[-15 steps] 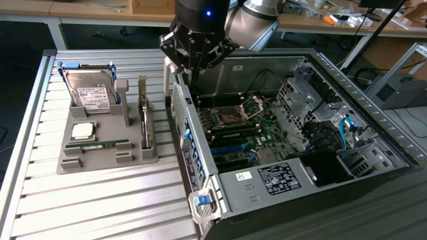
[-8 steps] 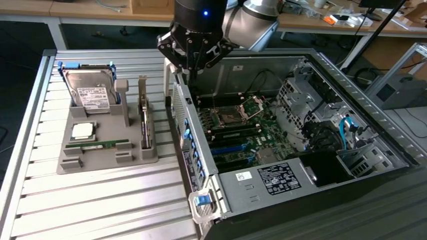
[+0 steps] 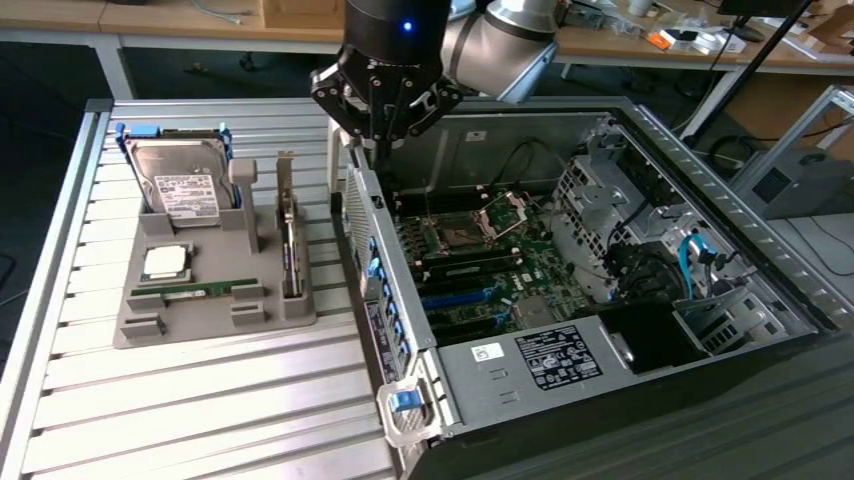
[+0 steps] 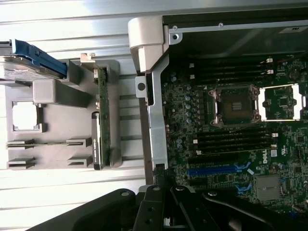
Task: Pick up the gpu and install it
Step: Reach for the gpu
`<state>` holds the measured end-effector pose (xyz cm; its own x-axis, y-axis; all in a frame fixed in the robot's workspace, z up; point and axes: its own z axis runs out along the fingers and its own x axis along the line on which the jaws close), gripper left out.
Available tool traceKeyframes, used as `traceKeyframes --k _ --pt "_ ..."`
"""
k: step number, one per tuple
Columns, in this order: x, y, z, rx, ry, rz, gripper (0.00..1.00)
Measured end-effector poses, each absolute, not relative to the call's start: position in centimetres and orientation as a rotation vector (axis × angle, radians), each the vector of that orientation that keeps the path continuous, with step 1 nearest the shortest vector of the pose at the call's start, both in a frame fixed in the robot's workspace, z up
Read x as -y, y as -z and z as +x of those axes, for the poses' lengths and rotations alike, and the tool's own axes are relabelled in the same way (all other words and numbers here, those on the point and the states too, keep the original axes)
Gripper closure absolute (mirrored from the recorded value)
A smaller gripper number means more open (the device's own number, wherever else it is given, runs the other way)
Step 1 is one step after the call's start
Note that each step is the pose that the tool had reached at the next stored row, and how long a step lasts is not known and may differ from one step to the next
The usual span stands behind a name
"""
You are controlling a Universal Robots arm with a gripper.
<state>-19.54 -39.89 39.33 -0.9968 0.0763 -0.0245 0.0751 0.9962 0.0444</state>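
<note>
The gpu (image 3: 290, 248) stands on edge in a slot of the grey holder tray (image 3: 200, 320), its silver bracket pointing up at the far end. In the wrist view the gpu (image 4: 99, 115) is a thin dark-green strip along the tray's side. My gripper (image 3: 376, 148) hangs above the far end of the open computer case's left wall, to the exterior view's right of the gpu and well clear of it. Its fingers are shut with nothing between them. The gripper (image 4: 166, 211) looks down on the case wall and the motherboard (image 4: 231, 134).
The tray also holds a hard drive (image 3: 178, 185), a processor chip (image 3: 167, 262) and a narrow memory stick (image 3: 200, 289). Inside the case are the processor socket (image 3: 461, 235), blue card slots (image 4: 214, 169), cables and a drive cage (image 3: 627, 200). A slatted metal table (image 3: 200, 420) lies beneath.
</note>
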Motion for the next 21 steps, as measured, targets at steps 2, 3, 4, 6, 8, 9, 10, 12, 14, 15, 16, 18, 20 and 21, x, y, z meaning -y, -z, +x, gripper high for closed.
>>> traceKeyframes --k 2,3,4,6,8,9,10,12,14,15,16,18,20,21 --pt "39.89 -39.33 -19.6 -3.112 -0.068 0.118 0.89" --pt "39.89 -39.33 -19.64 -3.112 -0.068 0.118 0.89" --pt "39.89 -39.33 -19.67 -3.112 -0.068 0.118 0.89" --pt "39.89 -39.33 -19.76 -3.113 -0.068 0.118 0.89" --pt "39.89 -39.33 -19.85 -3.113 -0.068 0.118 0.89" --pt "39.89 -39.33 -19.92 -3.112 -0.068 0.118 0.89" --pt "39.89 -39.33 -19.99 -3.112 -0.068 0.118 0.89" --pt "39.89 -39.33 -20.09 -3.112 -0.068 0.118 0.89" --pt "39.89 -39.33 -20.16 -3.112 -0.068 0.118 0.89" --pt "39.89 -39.33 -20.21 -3.113 -0.068 0.118 0.89" --pt "39.89 -39.33 -20.28 -3.113 -0.068 0.118 0.89" --pt "39.89 -39.33 -20.35 -3.113 -0.068 0.118 0.89" --pt "39.89 -39.33 -20.45 -3.113 -0.068 0.118 0.89" --pt "39.89 -39.33 -20.52 -3.112 -0.068 0.118 0.89"
